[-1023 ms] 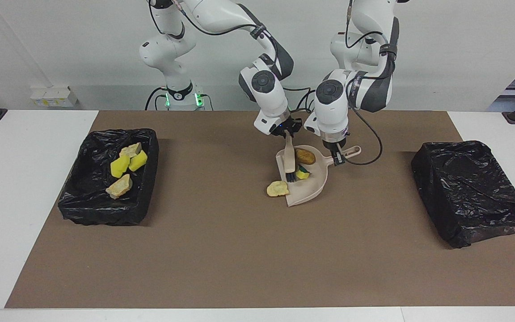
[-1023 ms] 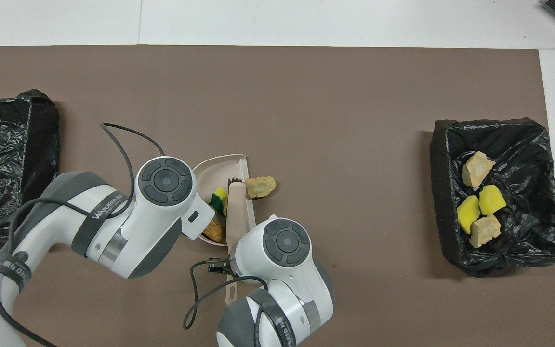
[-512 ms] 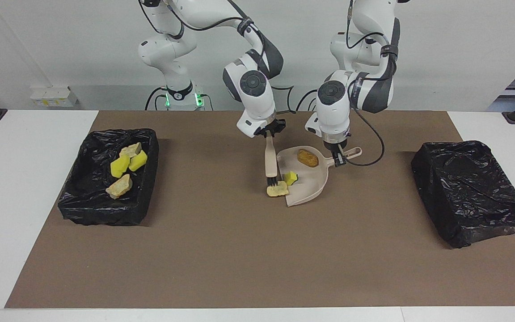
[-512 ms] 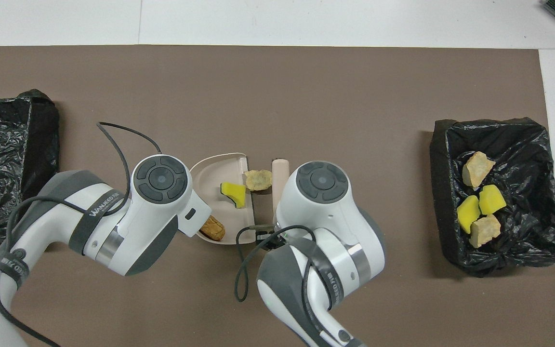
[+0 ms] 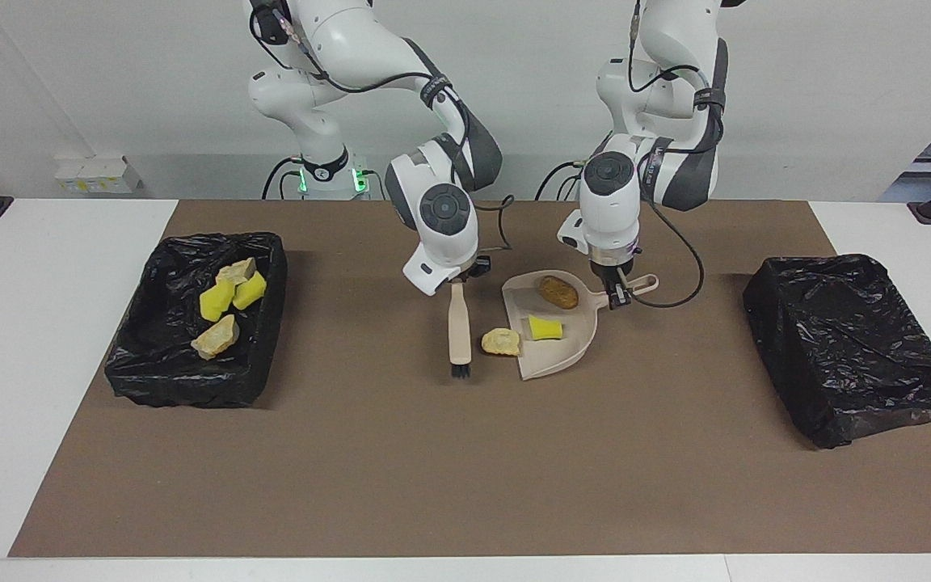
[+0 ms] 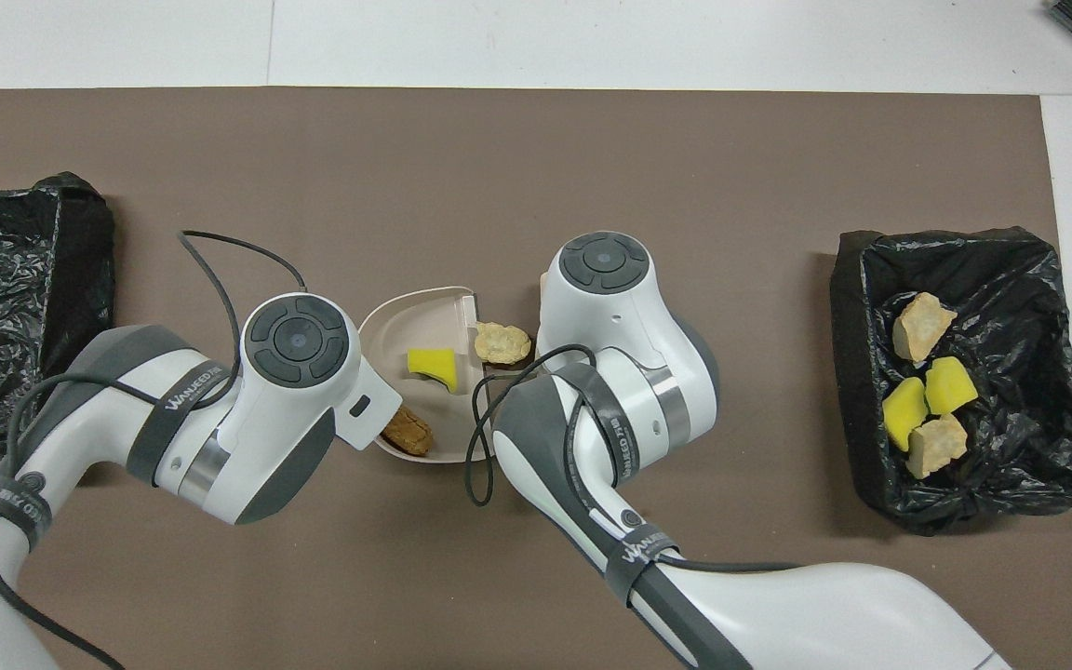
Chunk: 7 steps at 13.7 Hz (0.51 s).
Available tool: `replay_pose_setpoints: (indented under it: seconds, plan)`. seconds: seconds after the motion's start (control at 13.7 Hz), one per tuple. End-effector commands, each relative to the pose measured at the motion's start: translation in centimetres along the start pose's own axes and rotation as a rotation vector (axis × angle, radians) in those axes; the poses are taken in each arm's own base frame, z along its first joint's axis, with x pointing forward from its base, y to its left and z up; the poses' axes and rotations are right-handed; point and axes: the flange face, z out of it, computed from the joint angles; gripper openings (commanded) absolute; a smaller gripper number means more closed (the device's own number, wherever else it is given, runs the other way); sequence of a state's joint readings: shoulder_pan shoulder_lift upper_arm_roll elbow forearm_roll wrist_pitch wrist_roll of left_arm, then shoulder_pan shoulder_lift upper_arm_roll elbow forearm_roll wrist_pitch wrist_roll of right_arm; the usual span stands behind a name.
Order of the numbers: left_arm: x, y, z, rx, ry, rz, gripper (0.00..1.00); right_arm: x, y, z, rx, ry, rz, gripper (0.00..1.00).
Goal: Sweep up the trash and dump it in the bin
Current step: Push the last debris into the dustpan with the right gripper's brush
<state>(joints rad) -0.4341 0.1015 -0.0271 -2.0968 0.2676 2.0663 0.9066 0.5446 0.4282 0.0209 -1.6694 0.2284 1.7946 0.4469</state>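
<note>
bin point(image 5: 267, 259): 4 trash | dustpan point(image 5: 570, 339): 2 | mat: 1 | left gripper point(image 5: 616, 295) grasps dustpan | right gripper point(image 5: 457, 284) grasps brush point(image 5: 459, 331)

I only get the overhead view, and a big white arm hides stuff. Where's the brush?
Observer: The brush hangs from the right gripper, bristles pointing down at the mat.
Child: Is it touching the tan lump?
Observer: No, the tan lump lies apart from the bristles, between them and the dustpan.
Child: Who's got the dustpan?
Observer: The left gripper grips its handle.
</note>
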Motion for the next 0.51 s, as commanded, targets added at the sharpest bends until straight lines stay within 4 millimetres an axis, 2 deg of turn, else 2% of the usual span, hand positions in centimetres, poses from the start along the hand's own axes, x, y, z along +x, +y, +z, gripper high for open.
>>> replay_pose_setpoints:
  seconds: [0.0, 0.15, 0.29, 0.44]
  plan:
    - [-0.4, 0.2, 0.5, -0.003, 0.003, 0.010, 0.00, -1.8, -3.7, -0.4, 0.046, -0.006, -0.048, 0.00]
    - [-0.4, 0.2, 0.4, -0.002, 0.003, 0.017, 0.00, -3.1, -5.8, 0.0, 0.092, -0.002, -0.054, 0.00]
    - [-0.4, 0.2, 0.4, -0.001, 0.005, 0.025, 0.00, -4.8, -8.8, 0.4, 0.178, 0.020, -0.068, 0.00]
    - [-0.4, 0.3, 0.5, -0.005, 0.002, 0.030, 0.00, -5.9, -10.4, 0.4, 0.206, 0.029, -0.060, 0.00]
